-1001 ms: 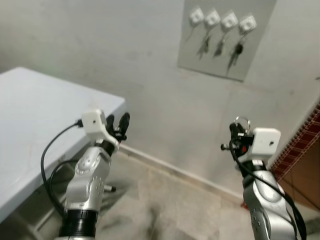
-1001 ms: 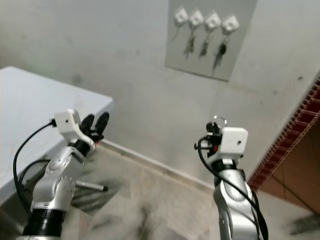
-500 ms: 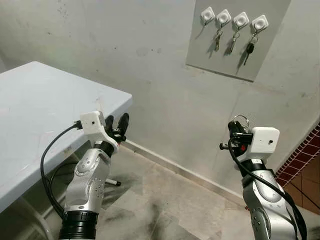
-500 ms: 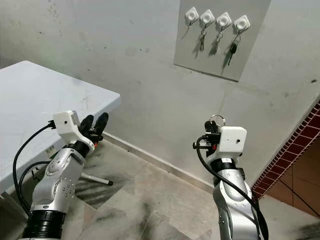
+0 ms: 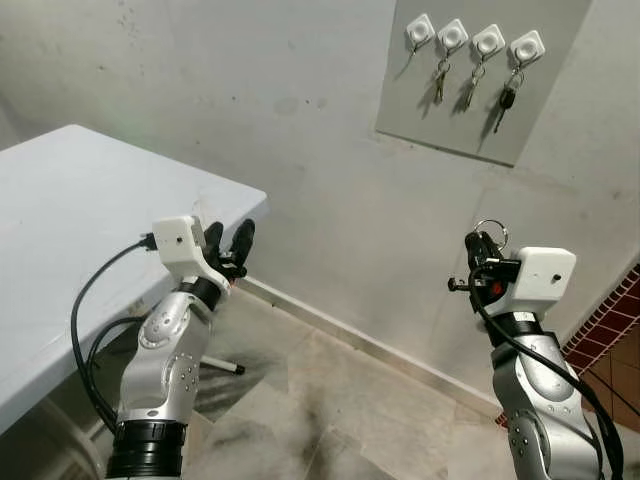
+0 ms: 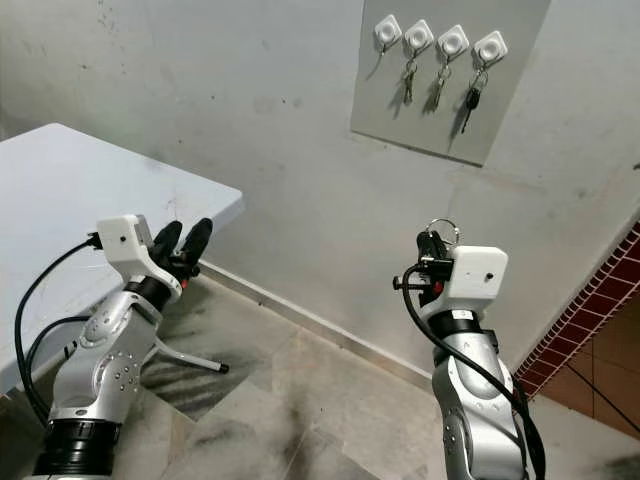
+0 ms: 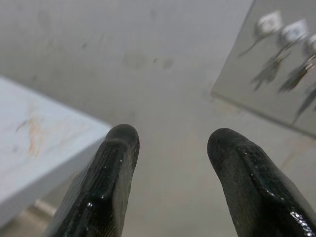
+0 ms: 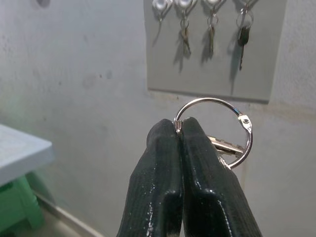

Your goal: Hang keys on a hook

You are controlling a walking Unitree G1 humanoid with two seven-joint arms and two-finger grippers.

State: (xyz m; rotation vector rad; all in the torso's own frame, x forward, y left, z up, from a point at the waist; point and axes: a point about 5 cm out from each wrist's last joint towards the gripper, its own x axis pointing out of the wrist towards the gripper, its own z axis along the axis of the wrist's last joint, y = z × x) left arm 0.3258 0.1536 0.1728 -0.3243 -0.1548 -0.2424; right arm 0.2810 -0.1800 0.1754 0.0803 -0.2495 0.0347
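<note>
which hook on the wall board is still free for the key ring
The leftmost hook is bare, bordered by the board's left edge and the first hanging key. The other three hooks are crowded, each carrying keys. The right gripper holds the key ring.

Grey board (image 5: 470,85) with four white hooks (image 5: 473,38) on a pale, stained grey wall (image 5: 300,120); one hanging key has a black head (image 5: 507,100). Silver key ring (image 8: 217,131) pinched in the black right gripper (image 8: 180,129); black left gripper (image 7: 170,143). White table (image 5: 70,220), mottled grey floor tiles (image 5: 330,400), red-brown brick pattern (image 5: 605,320) at right.
</note>
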